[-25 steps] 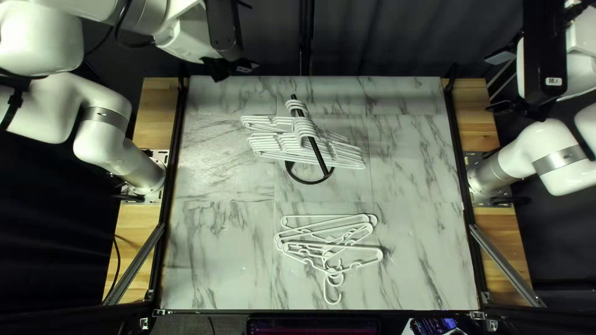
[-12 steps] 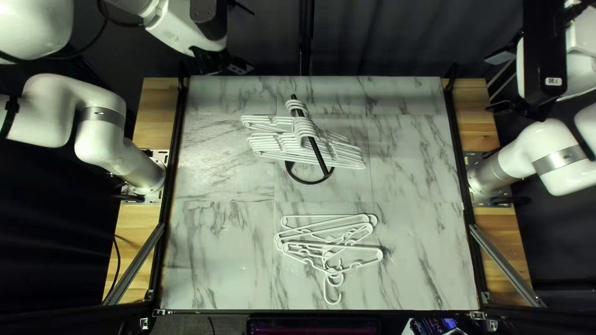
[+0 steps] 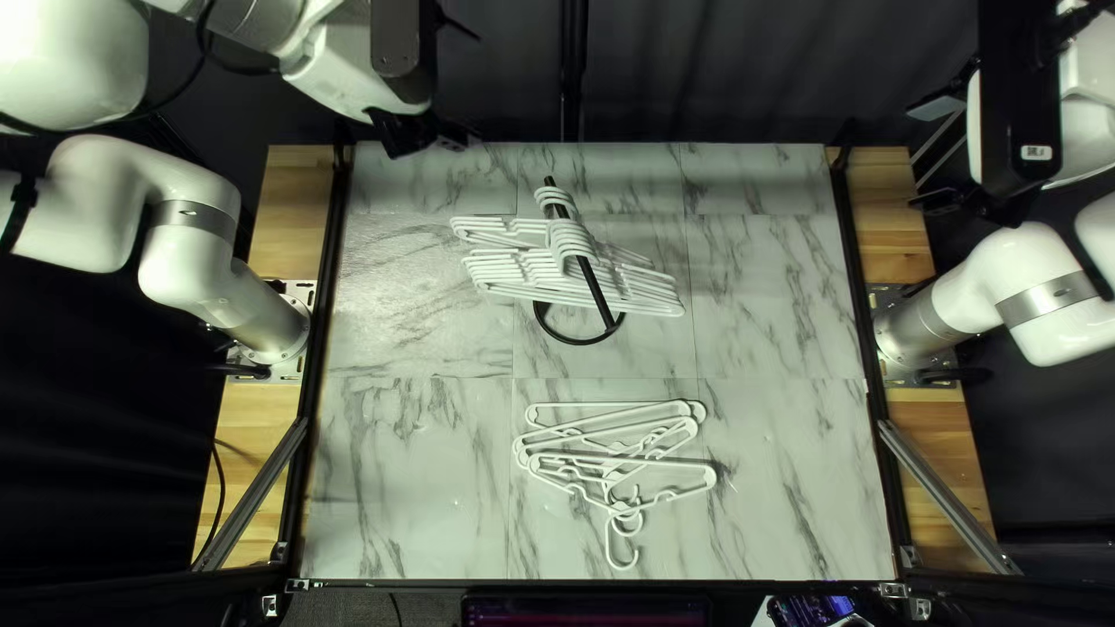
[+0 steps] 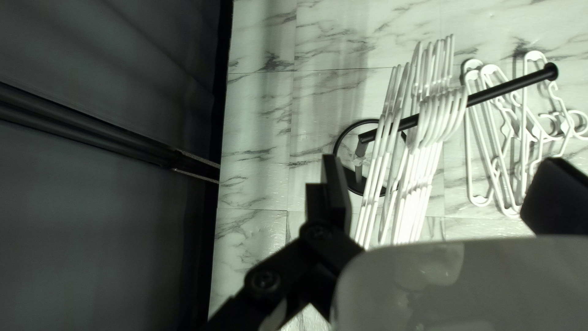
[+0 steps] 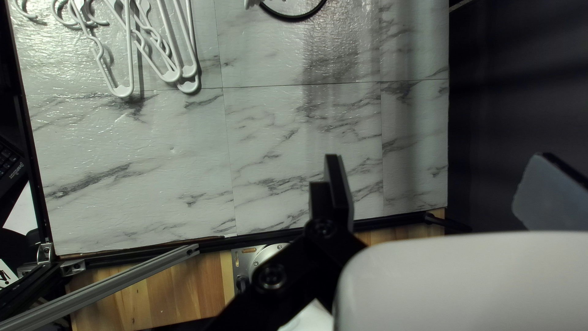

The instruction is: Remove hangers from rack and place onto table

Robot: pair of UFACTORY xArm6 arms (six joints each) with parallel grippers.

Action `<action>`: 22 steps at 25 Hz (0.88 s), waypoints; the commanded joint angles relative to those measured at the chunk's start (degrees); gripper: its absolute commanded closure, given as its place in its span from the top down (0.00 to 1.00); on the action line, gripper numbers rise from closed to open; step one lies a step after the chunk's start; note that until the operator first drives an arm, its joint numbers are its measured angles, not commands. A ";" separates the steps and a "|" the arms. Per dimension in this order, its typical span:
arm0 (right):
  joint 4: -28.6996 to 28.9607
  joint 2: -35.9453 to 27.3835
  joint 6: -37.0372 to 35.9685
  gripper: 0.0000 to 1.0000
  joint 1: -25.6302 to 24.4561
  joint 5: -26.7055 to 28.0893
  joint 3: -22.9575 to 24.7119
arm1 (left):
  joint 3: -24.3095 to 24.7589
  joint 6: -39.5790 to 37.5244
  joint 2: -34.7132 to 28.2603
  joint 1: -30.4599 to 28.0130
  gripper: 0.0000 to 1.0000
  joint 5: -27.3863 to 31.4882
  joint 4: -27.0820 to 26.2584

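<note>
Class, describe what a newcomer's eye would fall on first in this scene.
First, probably, the white hangers bunched on the black rack, beyond the marble-patterned table's middle. Nearer the table's front edge, more white hangers lie overlapping. Bulky white robot arms flank the table, left and right.

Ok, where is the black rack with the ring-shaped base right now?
In the top left view the rack stands near the middle of the table, white hangers on its rod, just beyond the loose pile of white hangers.
</note>
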 commanded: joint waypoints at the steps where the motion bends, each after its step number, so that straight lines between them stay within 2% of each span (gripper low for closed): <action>1: 0.00 0.00 0.00 1.00 0.00 0.00 0.00 | 0.00 -0.02 0.00 0.00 1.00 0.00 0.03; 21: 0.00 0.00 0.00 1.00 0.00 0.00 0.00 | 0.00 -0.02 0.00 0.00 1.00 0.00 0.03; 22: -0.62 -0.28 0.39 1.00 1.11 0.60 0.00 | 0.00 -0.02 0.00 0.00 1.00 0.00 0.03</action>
